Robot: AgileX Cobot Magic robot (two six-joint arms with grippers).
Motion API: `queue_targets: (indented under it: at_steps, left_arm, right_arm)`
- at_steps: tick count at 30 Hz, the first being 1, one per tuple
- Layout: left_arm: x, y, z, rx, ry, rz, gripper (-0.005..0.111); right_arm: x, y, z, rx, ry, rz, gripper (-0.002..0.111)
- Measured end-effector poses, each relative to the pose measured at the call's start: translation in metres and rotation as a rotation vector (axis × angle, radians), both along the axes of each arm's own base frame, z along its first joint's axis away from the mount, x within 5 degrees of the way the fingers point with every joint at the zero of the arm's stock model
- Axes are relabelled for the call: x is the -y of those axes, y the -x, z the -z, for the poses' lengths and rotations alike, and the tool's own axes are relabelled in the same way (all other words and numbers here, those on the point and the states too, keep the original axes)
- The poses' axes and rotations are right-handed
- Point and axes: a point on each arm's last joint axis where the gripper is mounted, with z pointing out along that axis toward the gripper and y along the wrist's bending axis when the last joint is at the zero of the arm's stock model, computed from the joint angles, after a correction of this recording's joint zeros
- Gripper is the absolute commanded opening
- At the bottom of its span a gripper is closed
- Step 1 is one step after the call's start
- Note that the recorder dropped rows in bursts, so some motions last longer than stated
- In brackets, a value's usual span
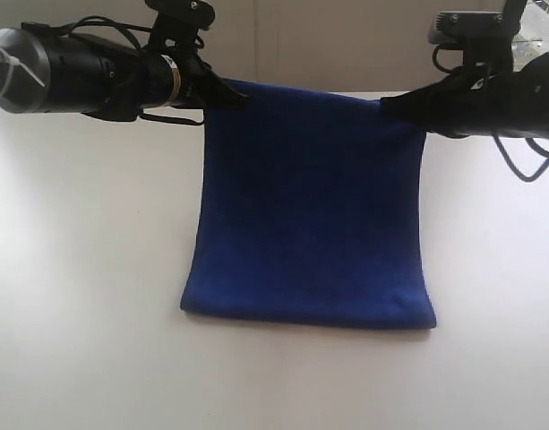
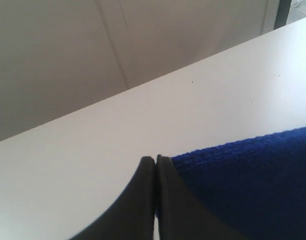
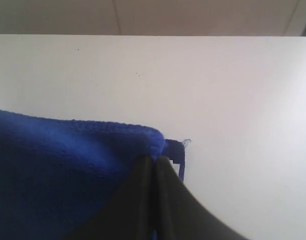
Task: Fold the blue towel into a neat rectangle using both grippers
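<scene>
The left black tool (image 1: 231, 97), jaws pinched, grips the upper-left corner of the deep-blue terry towel (image 1: 310, 206); the right black tool (image 1: 392, 106) clamps the upper-right. The towel fills the frame's centre, lower edge on the white desk (image 1: 77, 287).

1. From where I stand, no word, brand, number or sign can be read in any of the three views.
2. In the right wrist view, a small blue tab (image 3: 172, 146) sticks out at the corner of the deep-blue terry towel (image 3: 63, 165). It is too small and blurred to tell whether anything is printed on it.
3. In the exterior view, the grey rounded end cap (image 1: 10, 67) on the left arm shows a pale streak. It is smeared by glare and does not read as letters.
</scene>
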Motion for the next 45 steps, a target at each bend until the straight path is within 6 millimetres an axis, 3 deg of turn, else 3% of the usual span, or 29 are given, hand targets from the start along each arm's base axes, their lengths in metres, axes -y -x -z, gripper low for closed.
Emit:
queue_targets:
  at_steps: [7,14,22,26,32,38,45]
  left_arm:
    - [0.000,-0.018,0.012,-0.011,0.014,-0.005,0.000]
    - [-0.008,-0.035,0.025,-0.052,0.054,0.028,0.000]
    - [-0.006,-0.053,0.022,-0.062,0.160,0.091,0.000]
    - [-0.002,-0.058,0.031,-0.084,0.196,0.090,0.000]
    - [-0.004,-0.069,0.055,-0.141,0.256,0.089,0.000]
    - [-0.004,-0.077,0.067,-0.156,0.278,0.074,0.000]
    - [-0.003,-0.083,0.074,-0.147,0.260,0.073,0.000]
  right_arm:
    - [0.000,-0.026,0.026,-0.028,0.022,0.000,0.000]
    - [0.001,-0.039,0.041,-0.021,0.056,-0.004,0.000]
    - [0.012,-0.044,0.039,0.019,0.067,0.030,0.000]
    - [0.018,-0.046,0.041,0.033,0.098,0.036,0.000]
    - [0.022,-0.051,0.067,0.021,0.129,0.050,0.000]
    - [0.024,-0.056,0.091,0.022,0.163,0.058,0.000]
    - [0.025,-0.058,0.100,0.044,0.203,0.040,0.000]
